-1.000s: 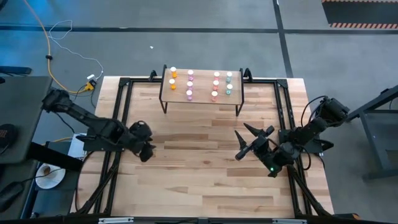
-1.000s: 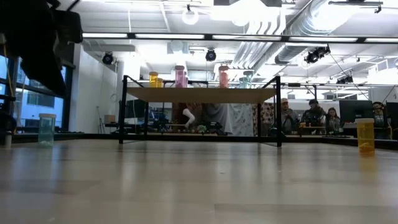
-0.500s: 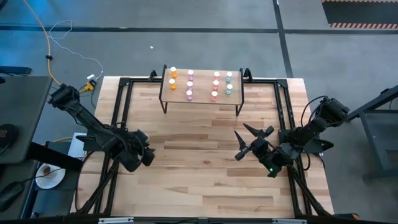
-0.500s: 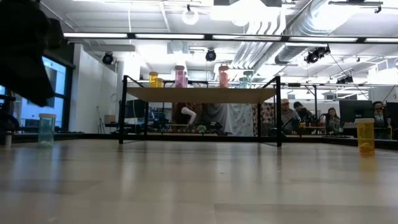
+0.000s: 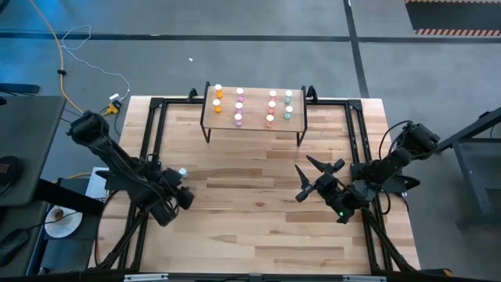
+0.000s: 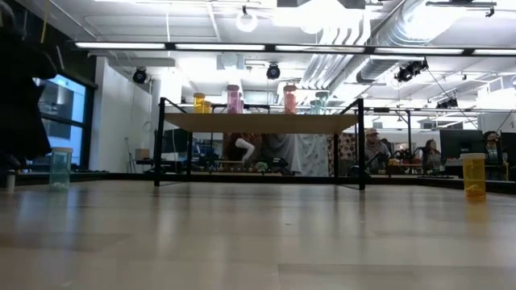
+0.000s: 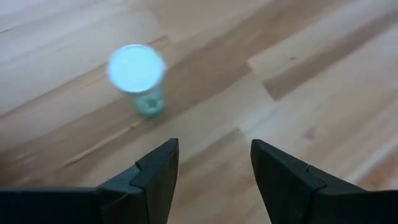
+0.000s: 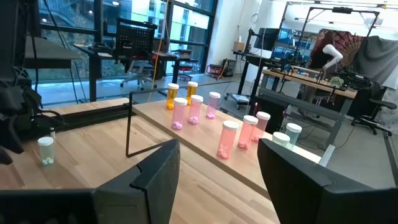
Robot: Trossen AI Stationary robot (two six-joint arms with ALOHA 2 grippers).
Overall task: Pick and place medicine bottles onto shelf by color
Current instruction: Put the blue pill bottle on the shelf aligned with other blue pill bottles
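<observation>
Just ahead of my left claw (image 7: 211, 180) stands the teal bottle (image 7: 138, 74), upright on its base, white cap toward my wrist camera. That is the relation to watch: the claw is released, its two dark fingers (image 7: 158, 171) spread with bare wood between them, gripping nothing, and the bottle sits beyond the tips and off to the side of the gap, not lined up between them. Its long axis is vertical, so I judge the grasp wants fingers either side of the body, and I must shift sideways before I go forward.

Seen from above, my left claw (image 5: 176, 196) hovers near the left edge of the worktop (image 5: 258, 235), with the teal bottle (image 5: 182, 171) just beside it, on the side nearer the far edge. This arm is plainly the nearer one.

My right claw (image 5: 309, 178) waits over the right half of the worktop, likewise spread and empty, well apart from that bottle.

Farther out, the shelf (image 5: 250, 123) stands at the far edge, already carrying rows of bottles: orange (image 5: 218, 98), pink, red and teal. One orange bottle (image 6: 473, 175) stands alone on the worktop in the low view.
</observation>
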